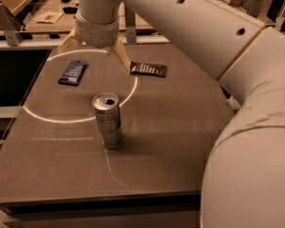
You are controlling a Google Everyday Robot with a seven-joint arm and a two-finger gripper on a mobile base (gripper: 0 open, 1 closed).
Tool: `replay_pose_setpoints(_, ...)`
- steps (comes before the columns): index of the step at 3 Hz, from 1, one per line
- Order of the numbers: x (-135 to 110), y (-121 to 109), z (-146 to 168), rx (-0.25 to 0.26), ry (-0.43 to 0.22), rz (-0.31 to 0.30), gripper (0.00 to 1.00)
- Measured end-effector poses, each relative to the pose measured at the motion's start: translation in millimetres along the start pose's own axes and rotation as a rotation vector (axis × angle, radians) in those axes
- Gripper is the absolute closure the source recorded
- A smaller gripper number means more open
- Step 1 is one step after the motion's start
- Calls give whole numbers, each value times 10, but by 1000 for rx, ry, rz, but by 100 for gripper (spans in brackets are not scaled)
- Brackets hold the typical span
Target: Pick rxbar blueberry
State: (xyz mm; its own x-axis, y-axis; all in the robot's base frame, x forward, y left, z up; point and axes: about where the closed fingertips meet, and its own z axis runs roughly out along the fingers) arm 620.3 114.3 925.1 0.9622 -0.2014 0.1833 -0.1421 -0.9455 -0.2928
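Observation:
The rxbar blueberry [73, 72], a flat dark-blue wrapper with white lettering, lies on the table [171, 127] at the far left, inside the white painted circle. My gripper [96, 49] hangs above the far side of the table, a little right of and beyond the bar, not touching it. Its two pale fingers [122, 57] are spread wide apart and hold nothing. The large white arm runs from the right foreground up across the view.
A dark brown bar wrapper [149, 69] lies just right of the gripper. A silver drink can [108, 120] stands upright in the middle of the table. Workbenches with clutter [47, 17] stand behind the table's far edge.

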Motion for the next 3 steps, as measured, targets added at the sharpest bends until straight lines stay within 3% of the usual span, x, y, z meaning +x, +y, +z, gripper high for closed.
replay_pose_setpoints(1,86,-85,276,-46,27,-44,0)
replay_pose_setpoints(3,446,-283,392,-71,-1,-91,0)
